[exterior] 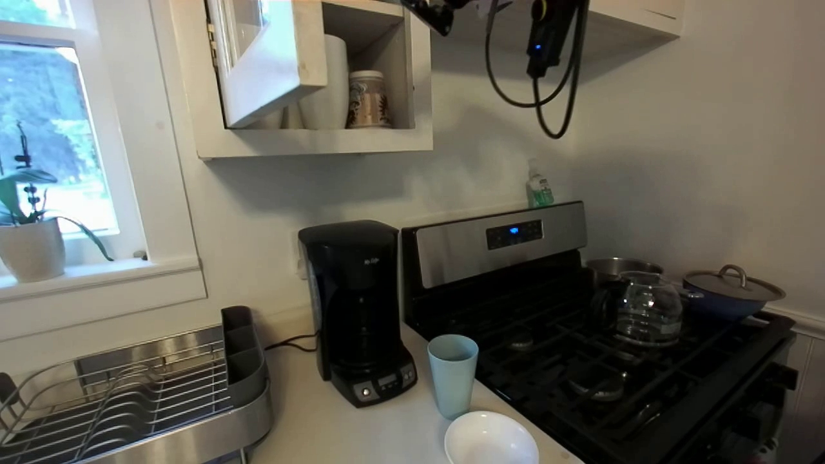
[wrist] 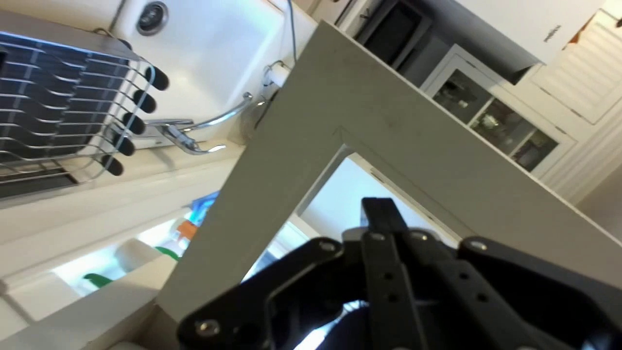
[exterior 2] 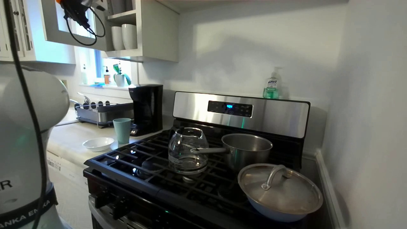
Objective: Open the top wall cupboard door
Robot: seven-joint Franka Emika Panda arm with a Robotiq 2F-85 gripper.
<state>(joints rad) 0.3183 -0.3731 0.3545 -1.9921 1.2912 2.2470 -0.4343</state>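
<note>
My fingers (wrist: 381, 214) looked hard and dull, with shiny metal screws (wrist: 208, 328). The cupboard door (wrist: 350, 92) I saw had smooth, flat paint. The tap (wrist: 182, 140) was shiny metal, the jug (exterior 2: 187, 156) clear glass, and the bowl (exterior: 491, 438) smooth and glossy. The cup (exterior: 452, 383) looked like dull plastic, and the pot (exterior 2: 251, 159) was smooth metal.

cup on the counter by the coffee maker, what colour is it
The cup is pale blue-green, clearest in an exterior view.

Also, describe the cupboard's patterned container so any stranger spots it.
Find the wall cupboard with its door open, above the black coffee maker. Inside, in an exterior view, the patterned container stands right of a plain white vessel. Its dark decoration sets it apart.
</note>
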